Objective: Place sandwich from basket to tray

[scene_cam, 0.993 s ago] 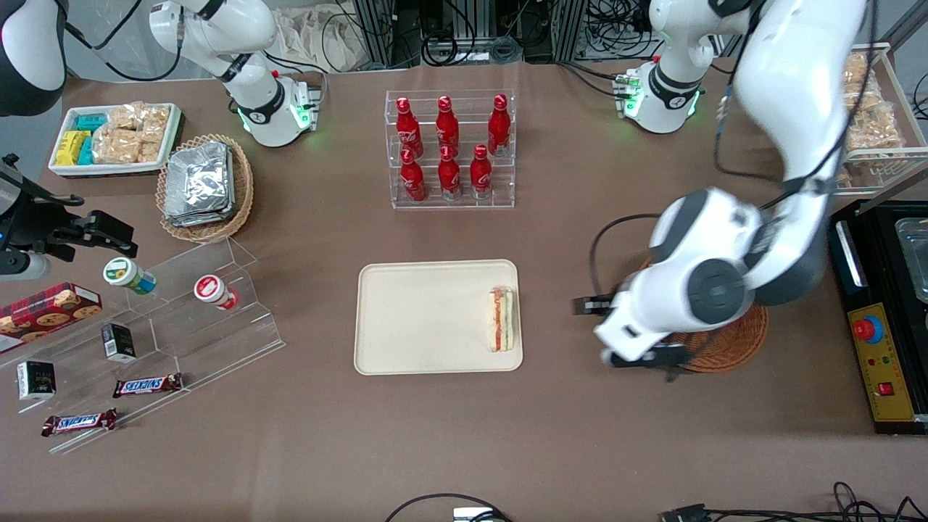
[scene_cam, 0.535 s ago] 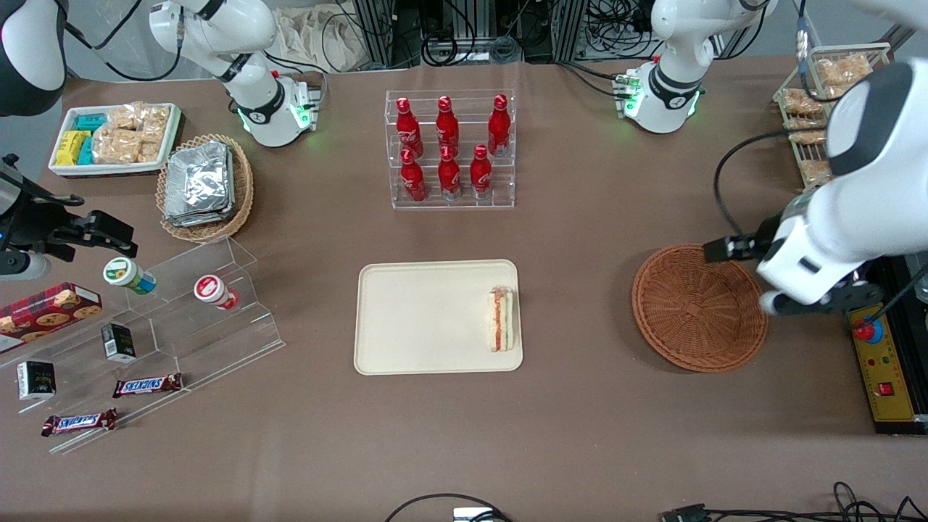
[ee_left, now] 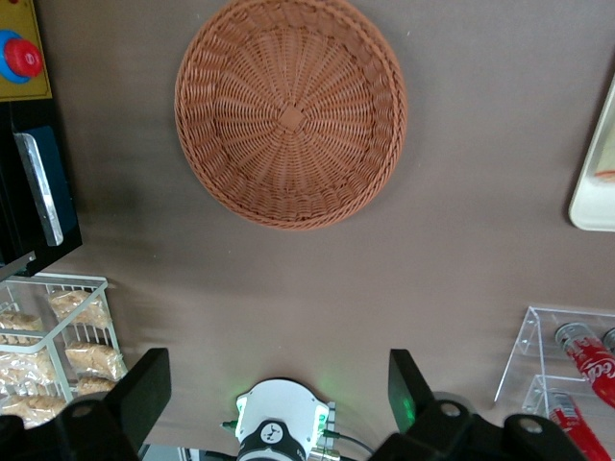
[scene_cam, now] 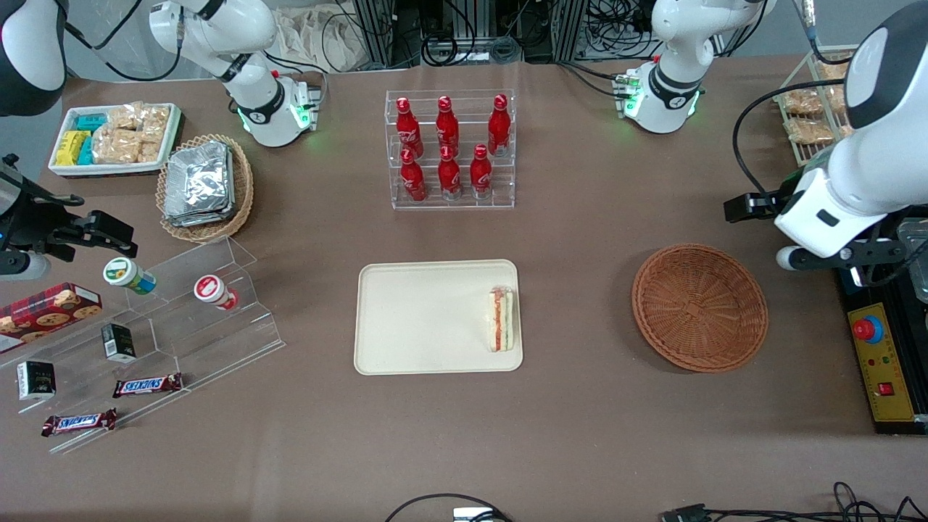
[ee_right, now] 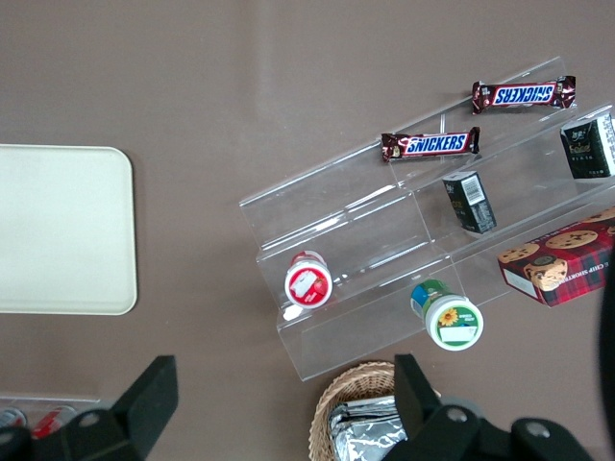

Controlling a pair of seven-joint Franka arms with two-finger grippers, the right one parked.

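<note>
Hand (ee_left: 279, 389) fingers spread apart, nothing between them, raised above brown surface (scene_cam: 580, 239) at working arm's end. Wicker basket (scene_cam: 699, 307) just beside hand, nearer front camera, holds nothing. Sandwich (scene_cam: 502, 319) well apart from hand, lying on tray (scene_cam: 420, 319), at tray edge closest to basket.

- The front view looks down on my whole table.
- My left wrist camera faces straight down, high above the basket (ee_left: 291, 112), shared with front view (scene_cam: 699, 307).
</note>
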